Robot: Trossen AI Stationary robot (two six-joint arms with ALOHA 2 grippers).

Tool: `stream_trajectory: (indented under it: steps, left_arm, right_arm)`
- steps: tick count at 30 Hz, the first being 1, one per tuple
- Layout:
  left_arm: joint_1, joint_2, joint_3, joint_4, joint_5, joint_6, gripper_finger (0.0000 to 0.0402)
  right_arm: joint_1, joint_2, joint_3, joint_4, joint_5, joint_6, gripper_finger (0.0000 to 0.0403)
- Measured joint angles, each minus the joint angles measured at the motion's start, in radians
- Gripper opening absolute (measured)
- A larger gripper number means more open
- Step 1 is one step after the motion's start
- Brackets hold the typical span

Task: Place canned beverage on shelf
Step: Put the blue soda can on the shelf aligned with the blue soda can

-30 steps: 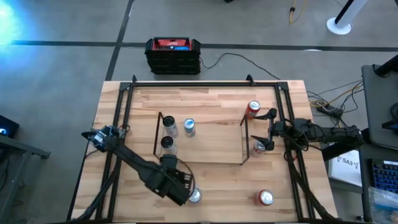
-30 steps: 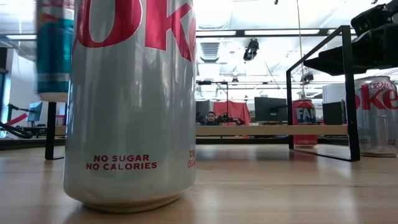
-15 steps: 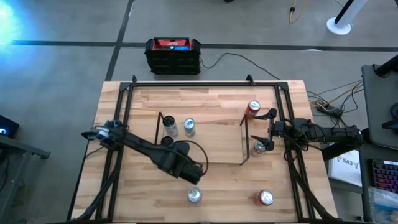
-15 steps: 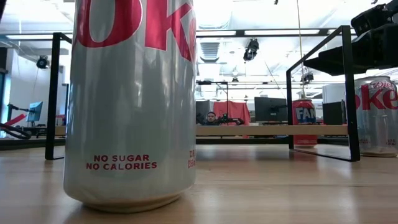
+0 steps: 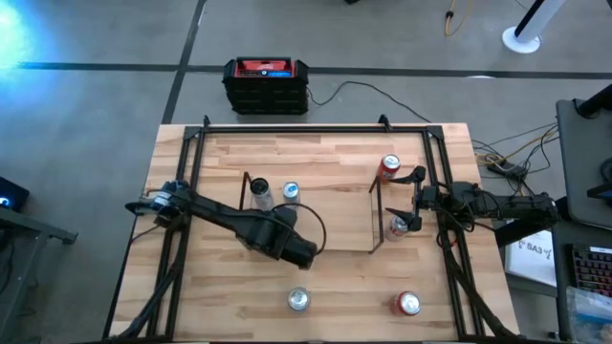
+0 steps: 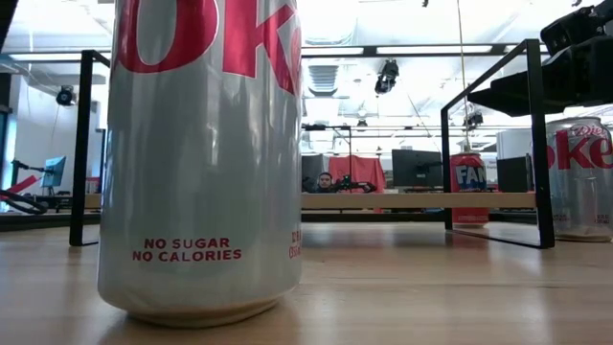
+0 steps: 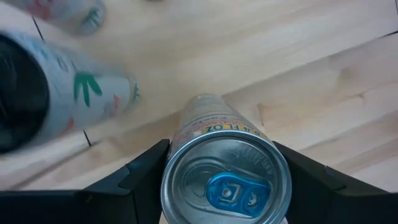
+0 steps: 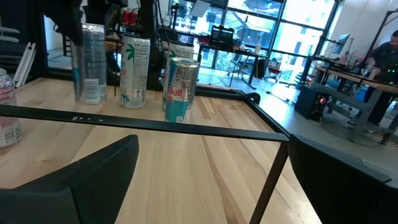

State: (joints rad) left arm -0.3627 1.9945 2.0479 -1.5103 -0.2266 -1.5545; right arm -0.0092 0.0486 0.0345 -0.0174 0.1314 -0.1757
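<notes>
While the can [image 7: 224, 174] sits clamped between our left gripper's [image 7: 225, 177] fingers, blue tab up, we carry it above the light deck of the shelf [image 5: 330, 212], near its left end. Beside it on the deck we see two cans [image 5: 261, 195] standing. Our right gripper [image 5: 413, 201] waits at the shelf's right end, fingers spread wide and holding nothing, with a silver can [image 5: 398, 227] beside them and a red can [image 5: 389, 167] nearby.
</notes>
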Motion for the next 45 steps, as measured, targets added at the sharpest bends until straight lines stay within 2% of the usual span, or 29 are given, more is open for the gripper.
stream_trajectory:
  steps: [10, 15, 24, 45]
  left_arm:
    - [0.093, 0.000, -0.013, -0.027, -0.002, 0.120, 0.0230]
    - [0.123, 0.000, -0.015, -0.026, -0.001, 0.129, 0.0230]
    - [0.140, 0.000, -0.070, 0.021, 0.001, 0.149, 0.0230]
    - [0.161, 0.000, -0.112, 0.045, 0.000, 0.125, 0.0230]
  right_arm:
    - [0.000, 0.000, 0.000, 0.000, 0.000, 0.000, 0.0398]
    - [0.000, 0.000, 0.000, 0.000, 0.000, 0.000, 0.0398]
    - [0.000, 0.000, 0.000, 0.000, 0.000, 0.000, 0.0398]
    - [0.000, 0.000, 0.000, 0.000, 0.000, 0.000, 0.0398]
